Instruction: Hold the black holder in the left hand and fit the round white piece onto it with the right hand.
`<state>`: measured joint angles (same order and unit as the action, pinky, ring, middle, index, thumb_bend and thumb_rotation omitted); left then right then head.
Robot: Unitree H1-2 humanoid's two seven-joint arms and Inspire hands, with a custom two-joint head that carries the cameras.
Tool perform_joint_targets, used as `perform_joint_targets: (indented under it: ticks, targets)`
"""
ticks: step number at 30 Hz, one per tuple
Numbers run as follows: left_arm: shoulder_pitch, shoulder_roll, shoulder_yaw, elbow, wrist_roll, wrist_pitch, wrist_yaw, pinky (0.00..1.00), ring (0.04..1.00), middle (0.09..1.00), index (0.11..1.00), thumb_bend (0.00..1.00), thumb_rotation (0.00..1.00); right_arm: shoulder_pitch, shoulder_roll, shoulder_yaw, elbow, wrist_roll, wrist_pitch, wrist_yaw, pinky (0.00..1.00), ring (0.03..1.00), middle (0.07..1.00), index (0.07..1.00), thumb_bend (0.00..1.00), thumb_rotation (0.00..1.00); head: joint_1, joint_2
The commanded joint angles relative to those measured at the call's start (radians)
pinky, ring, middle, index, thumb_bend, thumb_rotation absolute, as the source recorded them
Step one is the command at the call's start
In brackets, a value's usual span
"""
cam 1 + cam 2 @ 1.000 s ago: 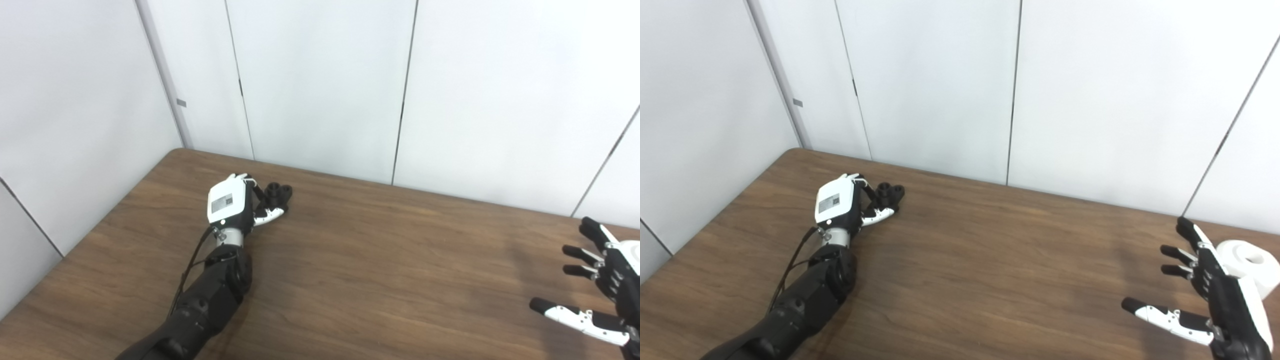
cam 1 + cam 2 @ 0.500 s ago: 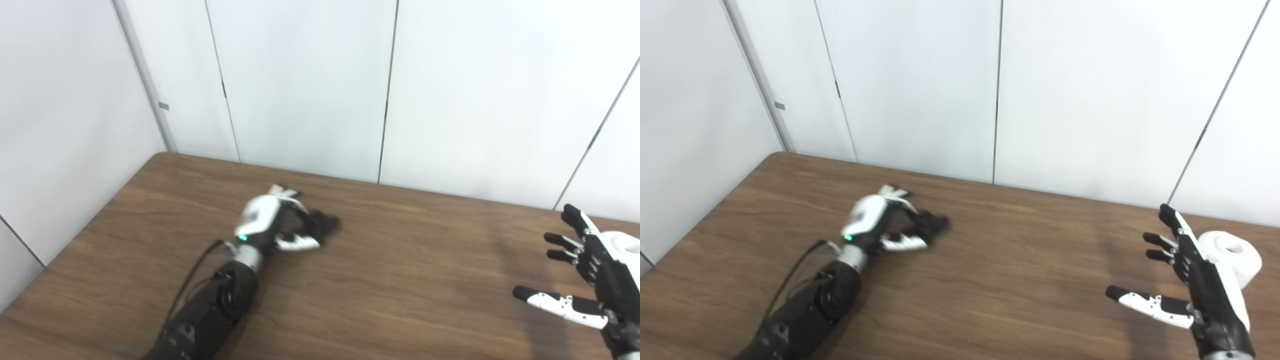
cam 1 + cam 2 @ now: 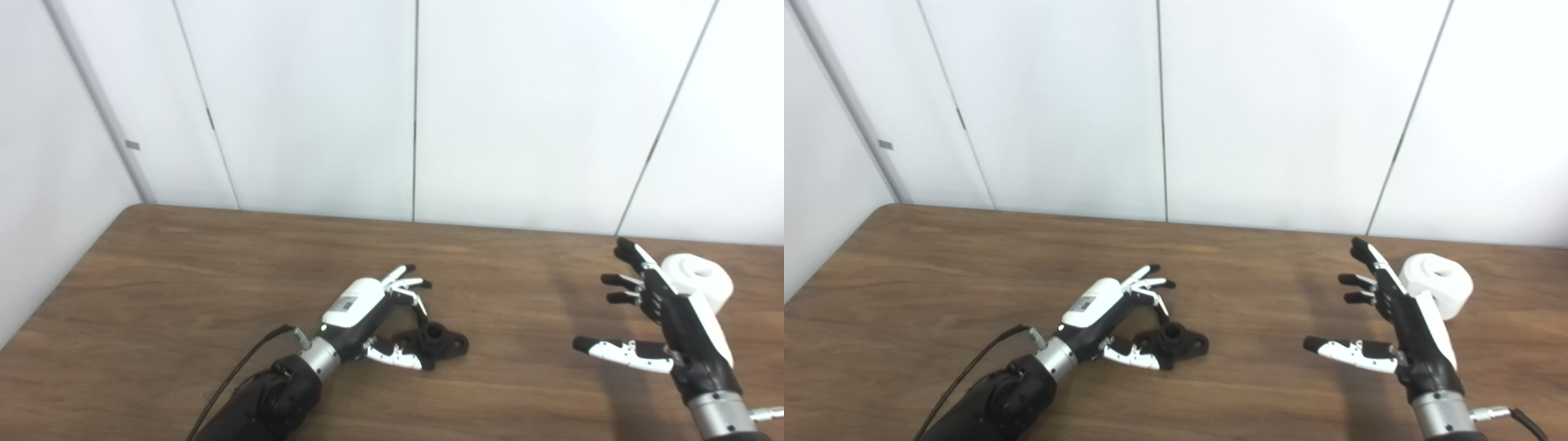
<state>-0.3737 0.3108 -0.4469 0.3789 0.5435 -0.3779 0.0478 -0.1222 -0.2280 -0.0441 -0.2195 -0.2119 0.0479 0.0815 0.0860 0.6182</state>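
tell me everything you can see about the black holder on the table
The black holder is a small matte black part, plastic by its look: a flat base with rounded lobes at its ends and a short hollow tube rising upright from the middle. It lies flat on the wooden table, near the centre. The left hand is at its left end, thumb along its near edge and fingers spread above it; it holds the part pinched between thumb and index finger.

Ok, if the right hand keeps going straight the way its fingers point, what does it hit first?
Probably nothing: the right hand points toward the back wall, and the white roll sits just to its right, though depth is unclear.
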Motion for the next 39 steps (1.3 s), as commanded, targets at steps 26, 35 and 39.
perform_joint_targets:
  ticks: [26, 35, 39]
  targets:
    - [0.047, -0.047, -0.184, 0.165, 0.307, 0.246, -0.002, 0.89, 0.944, 0.852, 0.479, 0.53, 0.06, -0.066, -0.166, -0.116, -0.155, 0.067, 0.024, 0.032, 0.71, 0.797, 0.911, 0.917, 0.75, 0.17, -0.148, 0.038]
    - [0.053, -0.02, -0.177, 0.186, 0.284, 0.2, 0.052, 0.88, 0.926, 0.836, 0.48, 0.53, 0.06, -0.19, -0.3, -0.163, -0.067, -0.034, 0.105, 0.009, 0.73, 0.829, 0.895, 0.882, 0.81, 0.2, -0.355, -0.027]
    - [0.056, -0.006, -0.163, 0.184, 0.251, 0.18, 0.046, 0.88, 0.935, 0.84, 0.482, 0.52, 0.06, -0.253, -0.373, -0.138, 0.03, -0.159, 0.209, 0.019, 0.77, 0.903, 0.942, 0.884, 0.85, 0.35, -0.422, -0.056]
